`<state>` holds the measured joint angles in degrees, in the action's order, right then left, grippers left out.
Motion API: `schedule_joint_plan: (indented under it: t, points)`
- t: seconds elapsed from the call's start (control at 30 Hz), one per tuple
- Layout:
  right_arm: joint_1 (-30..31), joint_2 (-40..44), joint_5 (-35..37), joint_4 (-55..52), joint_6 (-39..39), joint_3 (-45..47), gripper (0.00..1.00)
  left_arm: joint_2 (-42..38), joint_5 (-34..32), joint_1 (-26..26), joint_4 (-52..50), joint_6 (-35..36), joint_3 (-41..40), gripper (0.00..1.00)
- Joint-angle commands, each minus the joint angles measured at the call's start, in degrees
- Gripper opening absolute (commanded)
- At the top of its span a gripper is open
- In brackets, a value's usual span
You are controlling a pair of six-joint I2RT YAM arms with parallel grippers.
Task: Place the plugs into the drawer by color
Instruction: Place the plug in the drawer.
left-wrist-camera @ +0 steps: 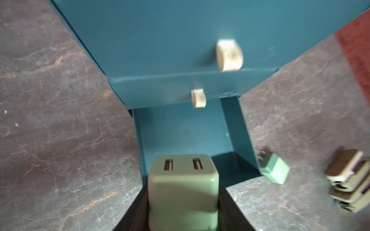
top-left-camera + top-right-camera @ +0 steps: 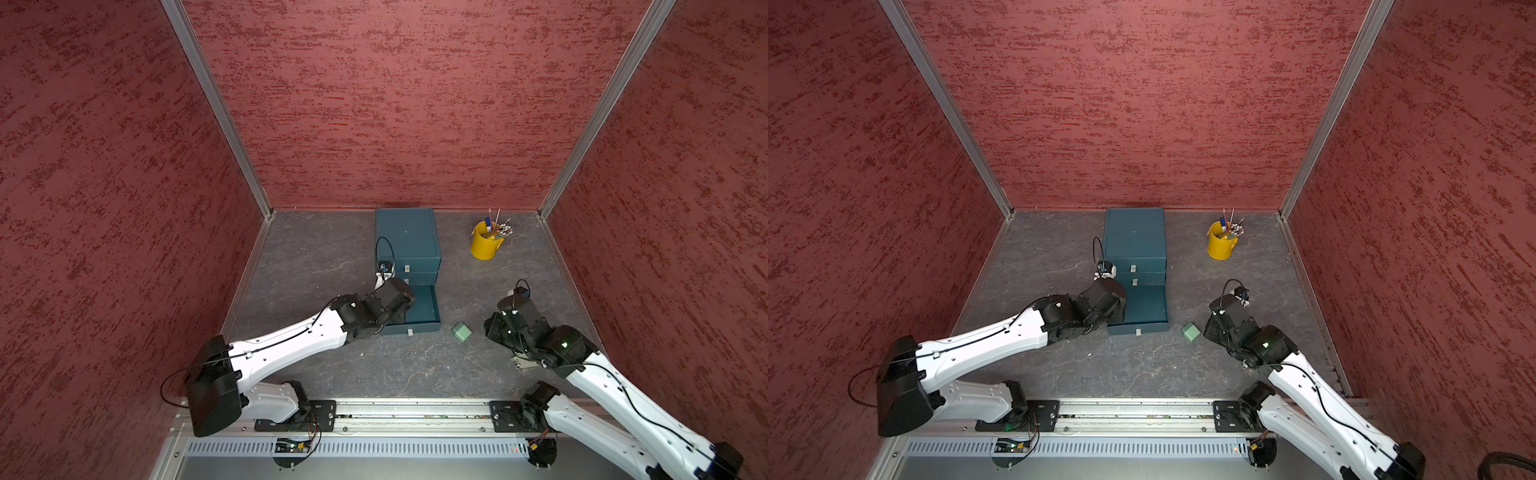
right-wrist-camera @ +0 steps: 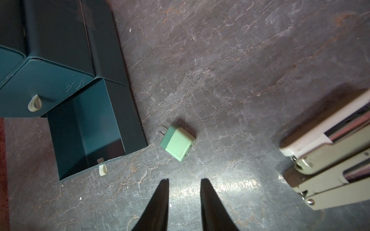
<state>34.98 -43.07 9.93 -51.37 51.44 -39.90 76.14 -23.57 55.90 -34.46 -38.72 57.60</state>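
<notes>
The drawer (image 2: 407, 237) (image 2: 1133, 232) is a dark teal chest near the back wall. Its bottom drawer (image 2: 424, 309) (image 3: 86, 128) is pulled out, and the floor that shows is bare. The two upper drawers are closed, with white pull tabs (image 1: 229, 55). My left gripper (image 1: 183, 192) is shut on a mint green plug (image 1: 183, 186), slots facing away, over the open drawer's near end. A second mint green plug (image 2: 461, 332) (image 2: 1190, 332) (image 3: 178, 143) lies on the table right of the drawer front. My right gripper (image 3: 184, 180) hovers open just short of it.
A yellow bucket (image 2: 482, 243) (image 2: 1220, 245) of pens stands at the back right. Pale staplers (image 3: 324, 160) (image 1: 348, 180) lie on the table under the right arm (image 2: 519, 324). Red walls close in the dark stone tabletop (image 2: 332, 257) on three sides.
</notes>
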Motion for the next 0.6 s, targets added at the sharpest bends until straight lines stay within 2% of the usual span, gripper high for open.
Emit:
schedule_joint_plan:
  t: [0.0,0.1,0.23,0.27,0.33,0.4,0.5,0.57]
  points:
    - [-0.2,0.1,-0.8,0.4,0.3,0.4,0.31,1.4,-0.8,0.0,4.5,0.9,-0.4,0.0]
    - [-0.2,-0.5,-1.1,1.0,0.2,0.4,0.31,3.2,-1.0,-0.5,5.2,0.6,-1.0,0.0]
    - [-0.2,-0.4,-1.6,1.4,0.0,0.6,0.32,4.4,-1.0,-0.5,6.0,0.7,-1.2,0.3]
    - [-0.2,-0.3,-1.7,1.5,-0.1,0.7,0.34,4.5,-1.1,-0.5,5.8,0.7,-1.0,0.42]
    - [-0.2,0.0,-2.3,1.7,-0.7,0.8,0.47,4.5,-1.7,-0.6,5.3,0.5,-0.7,0.6]
    - [-0.2,0.4,-3.0,2.0,-1.4,0.9,0.64,4.1,-2.2,-0.5,4.6,0.8,-0.1,0.68]
    - [-0.2,1.1,-3.3,2.0,-1.9,1.0,0.73,3.5,-3.2,-0.5,3.2,1.6,1.1,0.74]
    - [-0.2,1.4,-3.2,1.8,-2.0,1.0,0.75,3.1,-4.0,-0.5,1.7,1.7,2.3,0.76]
